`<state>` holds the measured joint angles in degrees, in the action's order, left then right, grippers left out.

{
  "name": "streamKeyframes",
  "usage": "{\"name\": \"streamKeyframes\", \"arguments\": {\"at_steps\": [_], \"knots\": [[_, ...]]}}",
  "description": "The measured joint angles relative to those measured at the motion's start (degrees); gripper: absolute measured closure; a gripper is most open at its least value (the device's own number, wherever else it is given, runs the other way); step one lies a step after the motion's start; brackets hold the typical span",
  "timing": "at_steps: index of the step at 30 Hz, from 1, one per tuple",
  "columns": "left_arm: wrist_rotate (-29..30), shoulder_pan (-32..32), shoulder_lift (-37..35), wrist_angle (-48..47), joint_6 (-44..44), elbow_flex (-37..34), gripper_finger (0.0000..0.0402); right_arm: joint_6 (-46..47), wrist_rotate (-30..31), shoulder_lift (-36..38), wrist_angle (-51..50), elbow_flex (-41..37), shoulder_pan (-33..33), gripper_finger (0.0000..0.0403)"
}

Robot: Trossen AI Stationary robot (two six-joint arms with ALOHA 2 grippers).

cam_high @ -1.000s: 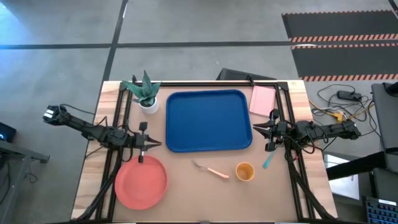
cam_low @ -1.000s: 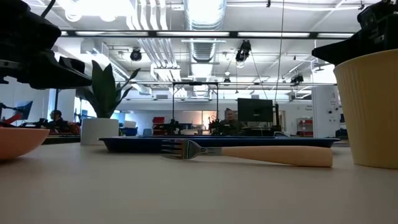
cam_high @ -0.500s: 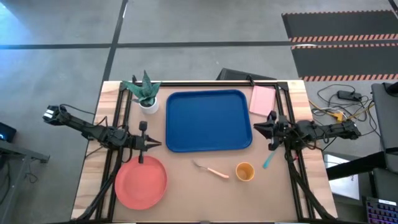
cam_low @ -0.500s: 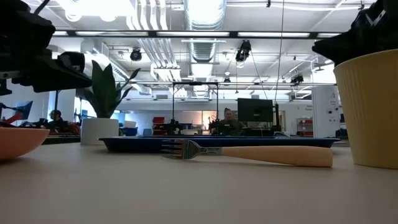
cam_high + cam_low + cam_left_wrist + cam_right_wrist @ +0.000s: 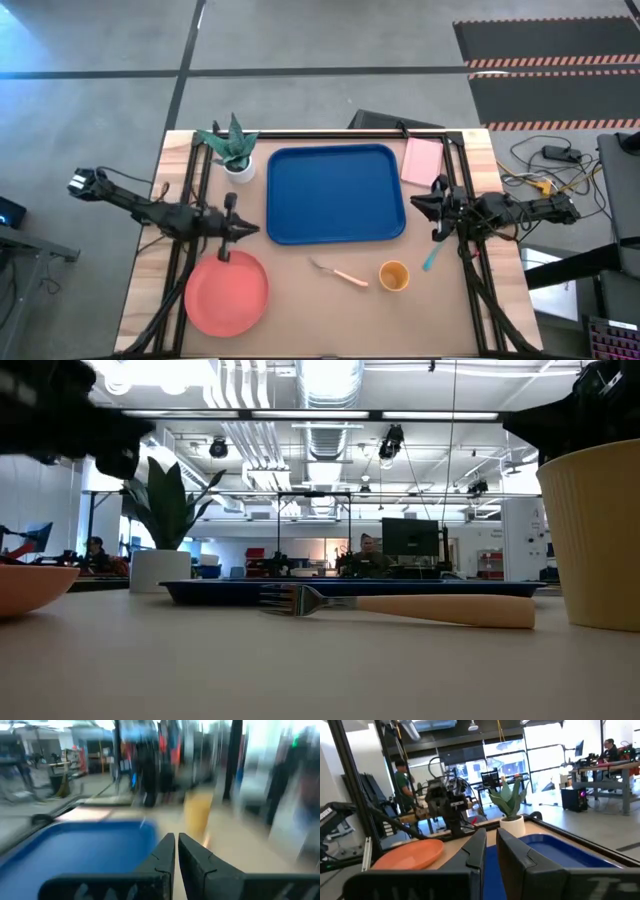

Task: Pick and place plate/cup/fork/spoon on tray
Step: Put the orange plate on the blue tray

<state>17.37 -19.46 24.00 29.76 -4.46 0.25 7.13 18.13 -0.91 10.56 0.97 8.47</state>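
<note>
The coral-pink plate (image 5: 226,293) lies flat on the table at the near left, and shows in the right wrist view (image 5: 407,854). The orange-yellow cup (image 5: 393,275) stands upright near the fork (image 5: 338,272), which lies flat in front of the blue tray (image 5: 334,193). The teal-handled spoon (image 5: 431,258) lies right of the cup. My left gripper (image 5: 240,228) is shut and empty above the plate's far edge, pointing at the tray (image 5: 75,850). My right gripper (image 5: 415,205) is shut and empty at the tray's right rim, above the spoon's far end.
A white pot with a green plant (image 5: 233,150) stands at the tray's far left corner. A pink rectangular pad (image 5: 422,160) lies at its far right. Black frame rails run along the table's left and right sides. People sit in the room beyond the table.
My left gripper has risen a little above the plate's far edge, staying shut; it is in motion, since its wrist view is blurred. The plate, cup, fork, spoon and tray have not moved.
</note>
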Motion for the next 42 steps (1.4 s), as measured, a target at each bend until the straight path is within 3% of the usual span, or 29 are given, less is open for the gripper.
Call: {"name": "streamKeyframes", "arguments": {"at_steps": [6, 16, 20, 25, 31, 36, 42], "knots": [[0.17, 0.0, -0.18, 15.17, -1.01, -0.02, 0.0396, -3.09, -0.26, 0.0, 12.11, 0.0, 0.0, 0.0369], [1.15, -0.04, 0.49, 25.65, -3.46, 0.1, 0.0396, -3.75, -2.03, 0.0, 15.71, 0.0, 0.0, 0.0369], [1.97, -0.02, 1.69, 25.75, -7.52, 2.03, 0.0396, -4.8, -2.03, 0.01, 16.93, 0.0, 0.0, 0.0369], [-3.1, -0.04, 6.31, 27.7, -4.43, 5.95, 0.0396, -5.75, -1.51, 0.0, 17.18, 0.0, 0.0, 0.0369], [-2.94, -0.07, 13.74, 28.42, -4.98, 10.84, 0.0396, -7.77, -0.64, 0.0, 17.57, 0.0, 0.0, 0.0369], [-1.52, -0.07, 18.15, 28.31, -5.91, 12.05, 0.0396, -4.74, 0.09, 0.0, 16.63, 0.0, 0.0, 0.0369], [4.71, -0.02, 21.11, 28.74, -8.79, 12.24, 0.0396, 2.71, -0.03, -0.01, 14.33, 0.0, 0.0, 0.0369]]}}
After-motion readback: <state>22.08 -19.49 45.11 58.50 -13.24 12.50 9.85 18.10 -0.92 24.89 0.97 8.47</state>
